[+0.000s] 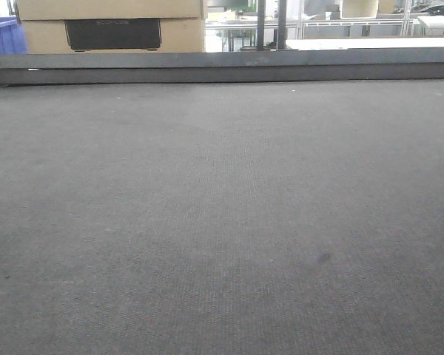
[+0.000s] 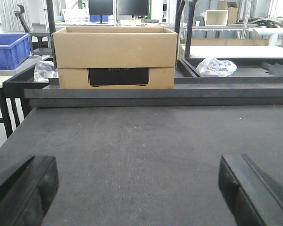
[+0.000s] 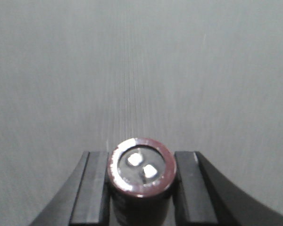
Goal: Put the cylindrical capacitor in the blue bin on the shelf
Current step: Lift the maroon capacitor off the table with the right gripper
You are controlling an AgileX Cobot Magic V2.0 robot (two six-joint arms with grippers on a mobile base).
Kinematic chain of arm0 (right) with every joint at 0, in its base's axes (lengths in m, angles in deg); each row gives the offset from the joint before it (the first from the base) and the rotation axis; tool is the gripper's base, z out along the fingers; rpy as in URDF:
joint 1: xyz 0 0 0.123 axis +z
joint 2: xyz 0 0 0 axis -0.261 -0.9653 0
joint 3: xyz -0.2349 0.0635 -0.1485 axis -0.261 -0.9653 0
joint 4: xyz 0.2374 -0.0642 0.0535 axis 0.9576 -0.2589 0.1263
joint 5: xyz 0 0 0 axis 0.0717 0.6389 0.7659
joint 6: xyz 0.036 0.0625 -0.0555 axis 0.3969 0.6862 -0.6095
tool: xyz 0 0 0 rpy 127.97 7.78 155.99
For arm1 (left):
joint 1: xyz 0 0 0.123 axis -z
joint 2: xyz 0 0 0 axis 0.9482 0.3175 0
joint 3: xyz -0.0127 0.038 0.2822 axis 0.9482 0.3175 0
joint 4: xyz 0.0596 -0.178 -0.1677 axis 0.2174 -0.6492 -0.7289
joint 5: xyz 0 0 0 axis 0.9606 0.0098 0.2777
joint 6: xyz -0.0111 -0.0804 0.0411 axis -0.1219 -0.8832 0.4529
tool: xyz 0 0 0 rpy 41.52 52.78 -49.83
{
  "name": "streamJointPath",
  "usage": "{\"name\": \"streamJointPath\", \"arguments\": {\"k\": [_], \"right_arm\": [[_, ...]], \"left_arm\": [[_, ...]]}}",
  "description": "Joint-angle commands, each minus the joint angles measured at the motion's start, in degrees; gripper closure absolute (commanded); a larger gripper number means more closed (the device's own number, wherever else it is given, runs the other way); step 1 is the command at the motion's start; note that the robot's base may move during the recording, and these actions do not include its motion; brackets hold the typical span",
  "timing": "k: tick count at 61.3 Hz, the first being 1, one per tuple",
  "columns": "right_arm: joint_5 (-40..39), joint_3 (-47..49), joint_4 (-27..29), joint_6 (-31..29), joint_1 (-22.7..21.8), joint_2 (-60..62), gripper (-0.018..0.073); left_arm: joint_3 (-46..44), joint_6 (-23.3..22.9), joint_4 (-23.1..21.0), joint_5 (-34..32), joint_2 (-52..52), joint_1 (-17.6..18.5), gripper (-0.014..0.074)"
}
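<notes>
Front view: a dark grey surface (image 1: 222, 222) fills the frame, with no arm in sight. A cardboard box (image 1: 111, 18) and a corner of a blue bin (image 1: 0, 37) sit at the upper left, beyond the raised far edge. No shelf shows.

Left wrist view: the left jaws stand wide apart at the lower corners, with nothing between them, low over the surface. The box is upper centre and the blue bin upper left. Whether that is the target bin I cannot tell.

Right wrist view: the right jaws are clamped on the cylindrical capacitor (image 3: 140, 172) at bottom centre, its two pale terminals facing the camera.

The risk is the round body twisting or sliding out from between the flat pads on the carry to the unseen shelf. A jolt from the base could cause it.
</notes>
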State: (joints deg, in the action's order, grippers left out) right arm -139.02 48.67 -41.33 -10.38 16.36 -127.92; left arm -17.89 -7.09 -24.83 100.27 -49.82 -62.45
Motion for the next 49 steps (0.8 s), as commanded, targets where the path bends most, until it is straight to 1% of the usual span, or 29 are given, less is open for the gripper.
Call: {"name": "streamJointPath", "arguments": {"k": [1,6,9,17,18,26,32,36,40,42,46,49], "right_arm": [[-0.9,0.2,0.0,-0.1,0.0,5.9,0.0720],[1.3,0.3,0.0,-0.1,0.0,12.0,0.0720],[5.1,1.0,0.0,-0.1,0.0,16.4,0.0720],[23.8,6.8,-1.2,-0.1,0.0,28.4,0.0720],[27.2,8.1,-1.8,-0.1,0.0,29.6,0.0720],[45.8,17.7,-6.4,-0.1,0.0,37.6,0.0720],[57.6,25.9,-6.7,-0.1,0.0,40.7,0.0720],[63.5,30.4,-6.7,-0.1,0.0,41.4,0.0720],[67.9,34.2,-6.7,-0.1,0.0,41.4,0.0720],[70.2,36.3,-6.7,-0.1,0.0,41.4,0.0720],[72.6,38.6,-6.7,-0.1,0.0,41.4,0.0720],[72.9,39.7,-6.7,-0.1,0.0,41.4,0.0721]], "left_arm": [[0.1,-0.2,0.0,0.8,0.1,0.3,-0.0003],[1.6,-0.2,-0.1,0.8,0.1,0.3,-0.0003],[3.0,-0.2,-0.1,0.5,0.1,0.3,-0.0003],[8.5,-0.2,-0.1,-1.8,0.1,0.3,-0.0003],[9.1,-0.2,-0.1,-2.2,0.1,0.3,-0.0003],[14.5,-0.2,-0.1,-6.8,0.1,0.3,-0.0003],[19.0,-0.2,-0.9,-12.3,0.1,0.3,-0.0003],[22.3,-0.2,-2.1,-16.2,0.1,0.3,-0.0003],[25.6,-0.2,-3.1,-21.0,0.1,0.3,-0.0003],[27.7,-0.2,-3.3,-24.5,0.1,0.3,-0.0003],[30.5,-0.2,-4.3,-29.6,0.6,0.3,-0.0003],[32.1,-0.2,-7.0,-33.8,1.7,0.3,-0.0003]]}}
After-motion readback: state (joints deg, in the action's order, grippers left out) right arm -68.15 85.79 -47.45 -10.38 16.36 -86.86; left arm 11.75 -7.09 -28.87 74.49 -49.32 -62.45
